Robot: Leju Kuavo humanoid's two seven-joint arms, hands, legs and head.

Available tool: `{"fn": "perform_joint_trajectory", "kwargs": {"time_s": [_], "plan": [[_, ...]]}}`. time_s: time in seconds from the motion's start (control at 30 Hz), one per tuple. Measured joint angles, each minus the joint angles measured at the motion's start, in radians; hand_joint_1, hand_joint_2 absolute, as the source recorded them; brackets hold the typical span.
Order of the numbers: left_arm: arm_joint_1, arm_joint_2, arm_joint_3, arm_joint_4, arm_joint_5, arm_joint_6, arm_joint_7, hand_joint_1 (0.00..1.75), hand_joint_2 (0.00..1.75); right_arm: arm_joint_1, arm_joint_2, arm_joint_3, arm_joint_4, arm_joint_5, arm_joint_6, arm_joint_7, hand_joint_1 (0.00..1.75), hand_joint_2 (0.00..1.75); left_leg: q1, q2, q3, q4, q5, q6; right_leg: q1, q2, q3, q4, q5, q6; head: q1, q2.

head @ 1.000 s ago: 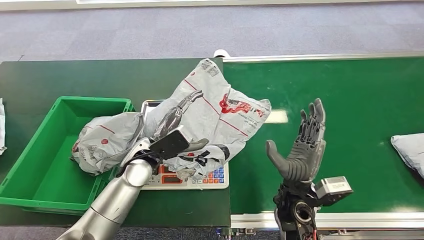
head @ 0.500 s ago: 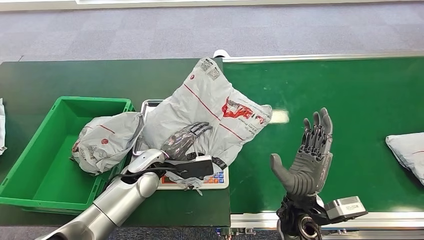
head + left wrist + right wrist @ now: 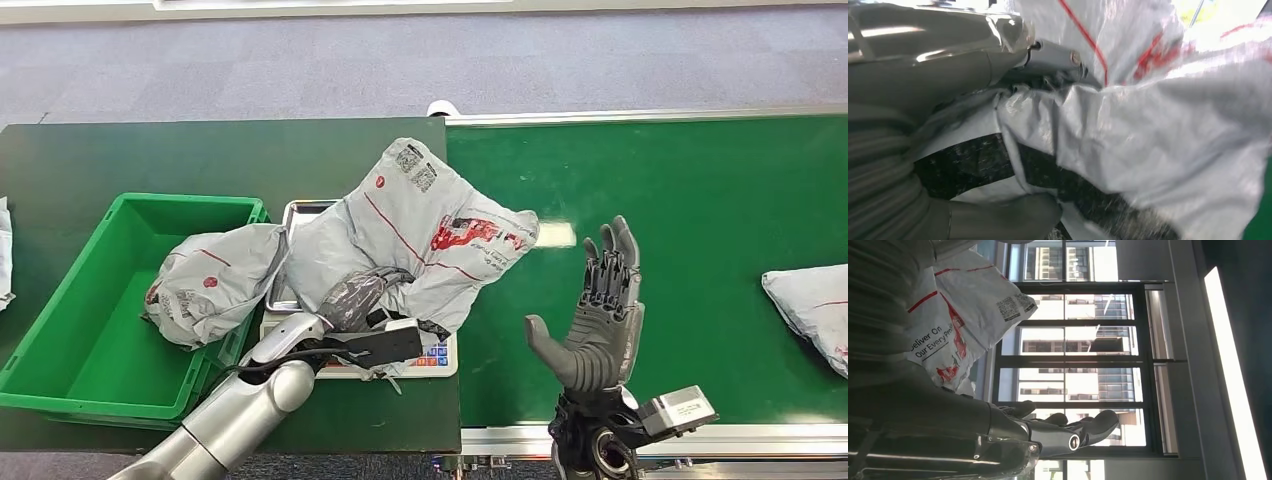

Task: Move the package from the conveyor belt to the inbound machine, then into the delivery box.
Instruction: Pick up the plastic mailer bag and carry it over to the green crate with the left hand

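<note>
— Silver arm first, at the near edge of the dark table (image 3: 120,150): what is the left hand (image 3: 362,296) doing?

— Its fingers are curled into the grey plastic of the package (image 3: 420,235), gripping it near its lower edge. In the left wrist view the thumb (image 3: 1003,217) lies under a fold of the package (image 3: 1148,150).

— And where does the package sit?

— Crumpled on top of the inbound machine (image 3: 425,358), a flat scale with a keypad at its near right corner. The package's right side hangs past the table's right edge, over the conveyor belt (image 3: 700,170).

— The right hand (image 3: 598,305)?

— Upright above the belt's near edge, palm toward the package, fingers straight and slightly apart, thumb out, holding nothing. Bare green belt lies all around it.

— Containers?

— Green delivery box (image 3: 60,330) at the table's near left, touching the machine's left side. A second grey parcel (image 3: 215,280) slumps over its right wall, partly inside.

— Farther off?

— Another grey parcel (image 3: 810,305) lies at the belt's right edge, well apart from the right hand. Beyond the far edges, grey carpet (image 3: 300,60).
</note>
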Motion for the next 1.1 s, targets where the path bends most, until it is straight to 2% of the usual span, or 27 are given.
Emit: {"fn": "perform_joint_trajectory", "kwargs": {"time_s": [0.17, 0.3, 0.5, 0.6, 0.67, 0.73, 0.83, 1.0, 1.1], "plan": [[0.079, -0.002, 0.058, -0.108, 0.085, 0.037, -0.054, 1.75, 1.75, -0.025, 0.011, 0.000, 0.063, -0.010, 0.023, 0.000, 0.00, 1.75, 0.000, 0.000, -0.001, 0.000, 0.000, 0.000, 0.000, 0.000, -0.001, 0.000, 0.000, 0.000, 0.000, 0.000], [0.110, -0.005, 0.089, -0.148, 0.129, 0.068, -0.100, 1.75, 1.75, -0.031, 0.019, 0.000, 0.082, -0.013, 0.032, 0.004, 0.00, 1.75, 0.000, 0.000, -0.002, 0.000, 0.000, 0.000, 0.000, 0.000, -0.002, 0.000, 0.000, 0.000, 0.000, 0.000], [0.158, -0.032, 0.125, -0.176, 0.250, 0.139, -0.228, 1.75, 1.75, -0.032, 0.025, 0.000, 0.086, -0.002, 0.055, 0.030, 0.00, 1.75, 0.000, 0.000, -0.002, 0.000, 0.000, 0.000, 0.000, 0.000, -0.002, 0.000, 0.000, 0.000, 0.000, 0.000], [0.194, -0.051, 0.143, -0.205, 0.281, 0.207, -0.315, 1.75, 1.75, -0.033, 0.026, 0.001, 0.091, 0.001, 0.076, 0.046, 0.00, 1.75, 0.000, 0.000, -0.002, 0.000, 0.000, 0.000, 0.000, 0.000, -0.002, 0.000, 0.000, 0.000, 0.000, 0.000], [0.225, -0.062, 0.155, -0.238, 0.260, 0.300, -0.395, 1.75, 1.75, -0.034, 0.027, 0.002, 0.096, 0.004, 0.094, 0.056, 0.00, 1.75, 0.000, 0.000, -0.003, 0.000, 0.000, 0.000, 0.000, 0.000, -0.003, 0.000, 0.000, 0.000, 0.000, 0.000], [0.258, -0.072, 0.168, -0.281, 0.191, 0.431, -0.454, 1.75, 1.75, -0.034, 0.028, 0.005, 0.101, 0.008, 0.109, 0.065, 0.00, 1.75, 0.000, 0.000, -0.003, 0.000, 0.000, 0.000, 0.000, 0.000, -0.003, 0.000, -0.001, 0.000, 0.000, 0.000], [0.297, -0.082, 0.193, -0.344, 0.103, 0.583, -0.483, 1.75, 1.75, -0.034, 0.028, 0.008, 0.105, 0.011, 0.119, 0.073, 0.00, 1.75, 0.000, -0.001, -0.003, 0.000, -0.001, 0.000, 0.000, 0.000, -0.003, 0.000, -0.001, 0.000, 0.000, 0.000], [0.332, -0.095, 0.234, -0.408, 0.050, 0.618, -0.507, 1.75, 1.75, -0.035, 0.028, 0.012, 0.107, 0.012, 0.122, 0.078, 0.00, 1.75, 0.000, 0.000, -0.003, 0.000, -0.001, 0.000, 0.000, 0.000, -0.003, 0.000, -0.001, 0.000, 0.000, 0.000], [0.361, -0.138, 0.308, -0.475, -0.091, 0.619, -0.546, 1.75, 1.75, -0.040, 0.027, 0.018, 0.113, 0.013, 0.130, 0.089, 0.00, 1.75, 0.000, 0.000, -0.003, 0.000, -0.001, 0.000, 0.000, 0.000, -0.003, 0.000, -0.001, 0.000, 0.000, 0.000]]}}
